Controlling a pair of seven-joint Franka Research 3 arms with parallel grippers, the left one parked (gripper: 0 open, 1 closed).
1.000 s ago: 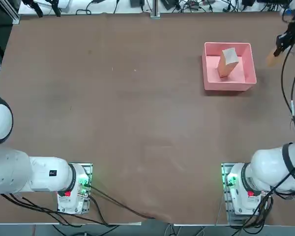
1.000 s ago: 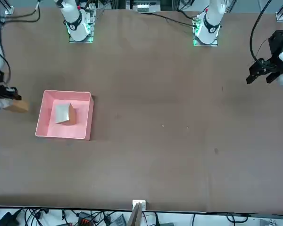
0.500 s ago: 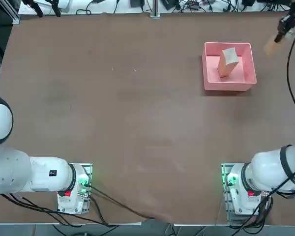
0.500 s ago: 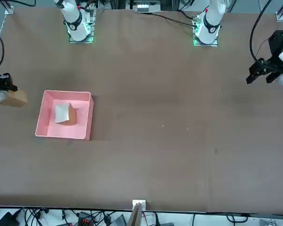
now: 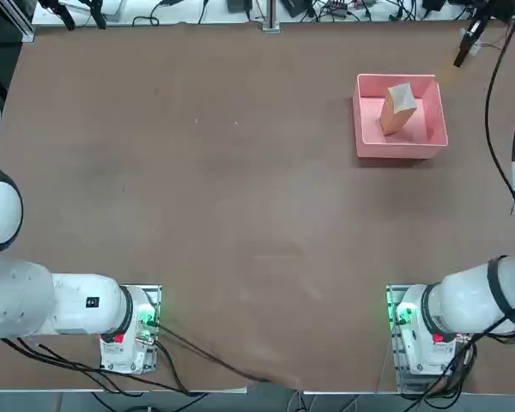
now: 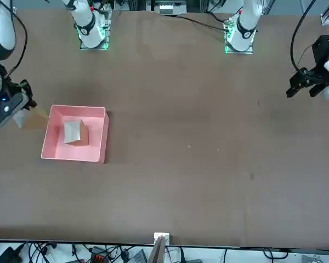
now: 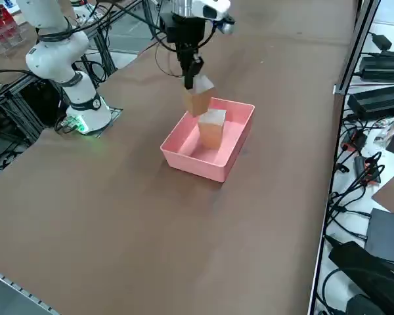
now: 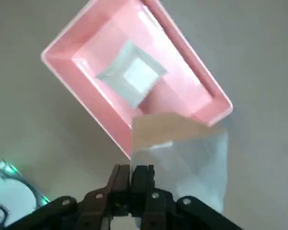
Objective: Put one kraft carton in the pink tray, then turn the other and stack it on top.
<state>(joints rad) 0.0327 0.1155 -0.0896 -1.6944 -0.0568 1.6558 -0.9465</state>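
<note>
While one carton [image 7: 196,102] hangs tilted, another [image 7: 211,133] stands upright.

Wears smooth, rounded white shells [image 5: 472,292] on the right arm, with a dark band [image 5: 500,283] wrapping one joint. Rises from a white base [image 5: 422,343] near the near edge of the surface [image 5: 240,215], toward its right corner, with a small red block [image 5: 438,338] and glowing green lights [image 5: 403,316]. Trails long, thin black cables [image 5: 488,129] in loose curves. Ends near the far right corner in a matte black right tool [image 8: 137,168], with two slim, dark, squared fingers close together and small round silvery screws [image 8: 155,195] dotting the housing. Shows a tiny blue light [image 6: 4,99] near the wrist.
</note>
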